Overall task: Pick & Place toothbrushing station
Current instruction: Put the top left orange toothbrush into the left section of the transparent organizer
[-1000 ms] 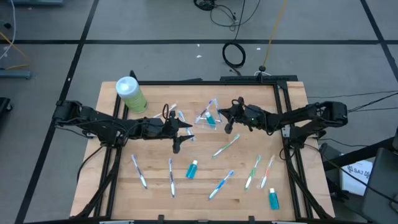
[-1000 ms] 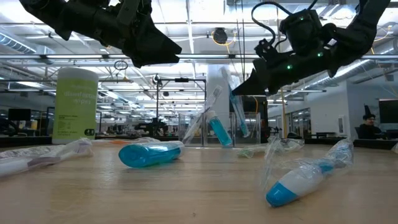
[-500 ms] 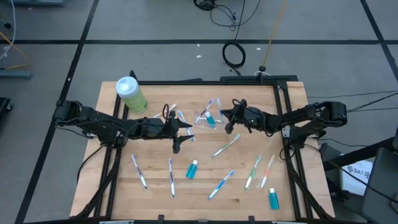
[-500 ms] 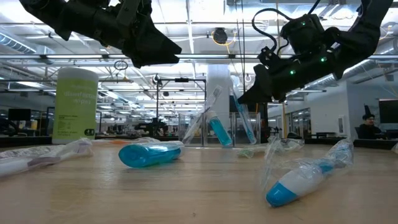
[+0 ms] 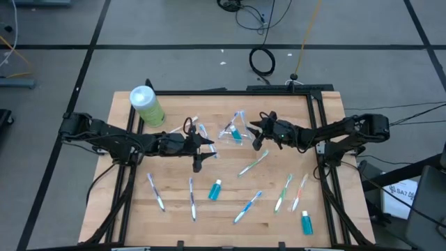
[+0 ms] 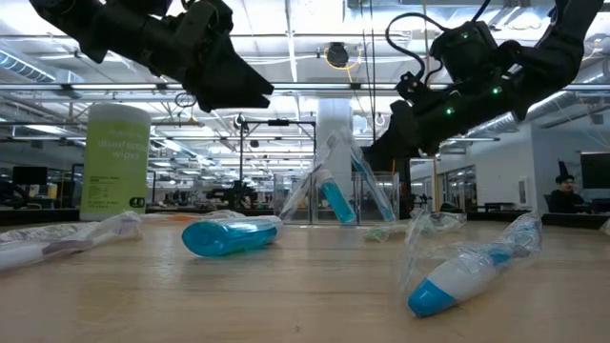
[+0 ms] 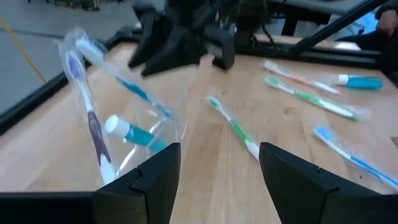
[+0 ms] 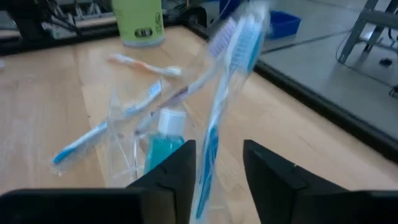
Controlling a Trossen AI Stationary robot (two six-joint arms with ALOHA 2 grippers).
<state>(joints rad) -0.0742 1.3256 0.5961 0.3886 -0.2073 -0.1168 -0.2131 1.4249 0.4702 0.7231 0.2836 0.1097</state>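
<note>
High view: a teal tube and two toothbrushes in clear wrapping stand propped together near the back middle of the wooden surface [image 5: 327,104]. The right gripper [image 5: 255,132] hangs just beside them, jaws parted around a blue toothbrush [image 8: 214,134] leaning there; whether they touch it is hard to tell. The left gripper [image 5: 207,143] hovers on the other side, jaws open and empty. More toothbrushes and tubes lie scattered along the front. A green canister [image 5: 147,106] stands at the back left.
</note>
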